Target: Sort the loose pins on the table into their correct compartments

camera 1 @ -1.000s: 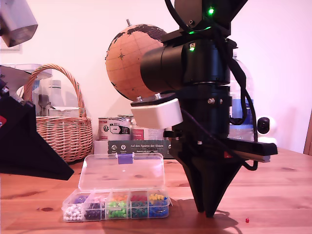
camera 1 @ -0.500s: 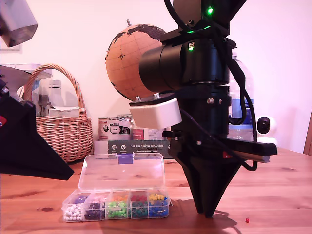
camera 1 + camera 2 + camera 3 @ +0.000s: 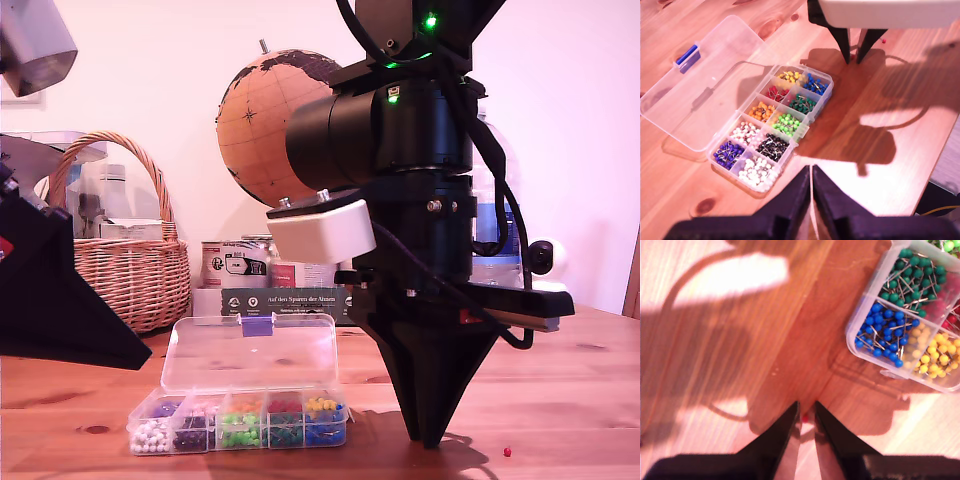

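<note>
"Red pin point(image 3: 805, 418) is sitting between the tips of my second end effector point(image 3: 806, 407), and the jaws are standing slightly apart around it, not clamped. What is worrying you?"

"Pinching is the risk. The head is tiny and round, so if the tips are closing off-centre it is likely squirting out and rolling across the desk point(image 3: 715, 365)."

"And the tips are pressing close to the wood in the exterior view."

"Right, pushing lower is risking a scrape or a bent needle. Then there is the clear plastic box point(image 3: 860, 347) just beside you; swinging wide is nudging it and mixing the compartments point(image 3: 774, 92)."

"Is my first end effector point(image 3: 811, 182) doing anything?"

"Its jaws are resting together on nothing, hanging above the wood beside the box. It is only a hazard if both arms are crowding the box."

"One more red pin point(image 3: 507, 452) is lying towards the exterior view's right."

"Easy to sweep away — keep the cables clear of it."
</note>
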You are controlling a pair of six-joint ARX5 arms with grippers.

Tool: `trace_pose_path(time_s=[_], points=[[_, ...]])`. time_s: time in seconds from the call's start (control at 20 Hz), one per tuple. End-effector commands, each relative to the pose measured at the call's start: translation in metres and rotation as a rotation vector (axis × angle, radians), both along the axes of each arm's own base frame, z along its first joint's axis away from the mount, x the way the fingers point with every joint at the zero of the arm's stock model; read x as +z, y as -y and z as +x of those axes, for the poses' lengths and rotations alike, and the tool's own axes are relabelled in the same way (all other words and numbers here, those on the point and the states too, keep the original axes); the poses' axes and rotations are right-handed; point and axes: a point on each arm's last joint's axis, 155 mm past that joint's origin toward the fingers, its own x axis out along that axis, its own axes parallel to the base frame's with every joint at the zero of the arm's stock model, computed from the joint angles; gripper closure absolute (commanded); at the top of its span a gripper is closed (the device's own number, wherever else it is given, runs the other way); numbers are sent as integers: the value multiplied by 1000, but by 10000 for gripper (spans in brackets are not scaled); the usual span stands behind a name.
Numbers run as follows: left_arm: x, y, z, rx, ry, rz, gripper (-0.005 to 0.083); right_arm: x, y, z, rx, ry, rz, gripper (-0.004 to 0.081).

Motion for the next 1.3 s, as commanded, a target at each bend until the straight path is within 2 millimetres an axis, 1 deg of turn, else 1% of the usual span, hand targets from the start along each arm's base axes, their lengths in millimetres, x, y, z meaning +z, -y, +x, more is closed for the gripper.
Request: trace_pose_path(time_s=[0.0,0.35,0.85,1.05,1.25], points=[[-10,-5,-2,6,-16,16,797,-11,6,-4,-5,-28,-28,702],[-10,-5,-2,6,-16,16,797,-11,11,1,-18,-15,-38,699],[-10,-5,-2,6,-16,16,797,-11,15,2,-25,-17,-49,693],[-10,-5,-2,6,-16,16,797,-11,15,2,-25,-16,-48,663],[-10,-5,-2,6,-16,16,797,-11,16,1,-24,-20,-51,657]])
